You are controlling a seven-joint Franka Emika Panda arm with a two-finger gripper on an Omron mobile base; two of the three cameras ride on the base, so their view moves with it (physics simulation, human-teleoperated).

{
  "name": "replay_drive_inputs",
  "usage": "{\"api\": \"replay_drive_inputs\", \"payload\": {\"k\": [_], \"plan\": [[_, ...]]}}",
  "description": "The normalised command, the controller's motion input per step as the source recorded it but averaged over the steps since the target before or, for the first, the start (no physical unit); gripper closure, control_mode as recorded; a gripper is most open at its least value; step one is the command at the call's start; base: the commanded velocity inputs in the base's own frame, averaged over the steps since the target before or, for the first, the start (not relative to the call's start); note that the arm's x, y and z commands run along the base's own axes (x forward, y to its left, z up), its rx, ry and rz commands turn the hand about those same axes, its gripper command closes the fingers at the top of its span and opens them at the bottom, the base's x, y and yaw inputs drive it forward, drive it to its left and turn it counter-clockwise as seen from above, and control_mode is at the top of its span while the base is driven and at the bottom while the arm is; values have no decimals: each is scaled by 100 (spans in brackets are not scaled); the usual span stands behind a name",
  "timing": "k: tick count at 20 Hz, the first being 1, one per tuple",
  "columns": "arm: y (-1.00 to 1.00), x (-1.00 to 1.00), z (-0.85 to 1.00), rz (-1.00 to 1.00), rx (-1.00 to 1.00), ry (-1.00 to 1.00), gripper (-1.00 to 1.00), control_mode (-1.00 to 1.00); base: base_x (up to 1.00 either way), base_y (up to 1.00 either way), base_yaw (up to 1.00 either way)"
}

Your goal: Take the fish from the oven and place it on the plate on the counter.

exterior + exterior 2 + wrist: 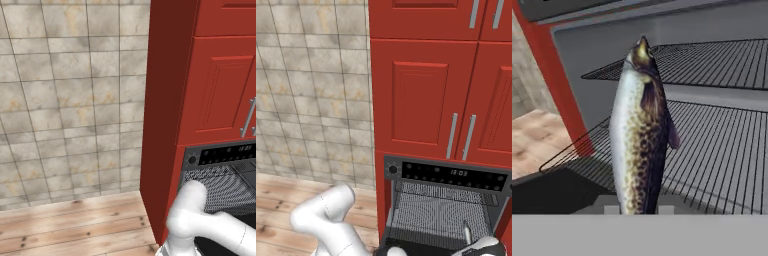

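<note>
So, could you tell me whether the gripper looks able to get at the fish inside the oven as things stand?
Yes, apparently: the oven stands open, and the fish already rises from between the gripper's fingertips above the wire rack, so it seems held.

A wall (65,100) of square beige stone tiles, mottled with rusty stains and set in dark grout lines, fills the left side in both base views. Below it runs a floor (70,227) of pale wooden planks with knots and warm streaks. To the right stands a tall block of red cabinets (423,95), its plain side panel (162,120) facing the tiled wall. The cabinet doors have raised panels and slim upright silver handles (453,135), two of them side by side. The light is even and soft, with no hard shadows.
</note>
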Motion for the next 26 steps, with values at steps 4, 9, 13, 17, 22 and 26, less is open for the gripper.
{"api": "replay_drive_inputs", "payload": {"k": [4, 9, 13, 17, 22, 26], "plan": [[57, -73, 99, -4, 32, -60, 100, -100, 0, 0, 0], [100, -22, 99, -8, 23, -58, 100, -100, 0, 0, 0], [100, 0, 100, -11, 8, -39, 100, -100, 0, 0, 0], [100, 0, 100, -9, 0, -16, 100, -100, 0, 0, 0], [100, -26, 100, -3, 0, -17, 100, -100, 0, 0, 0], [97, -43, 100, -3, 0, -20, 100, -100, 0, 0, 0]]}}
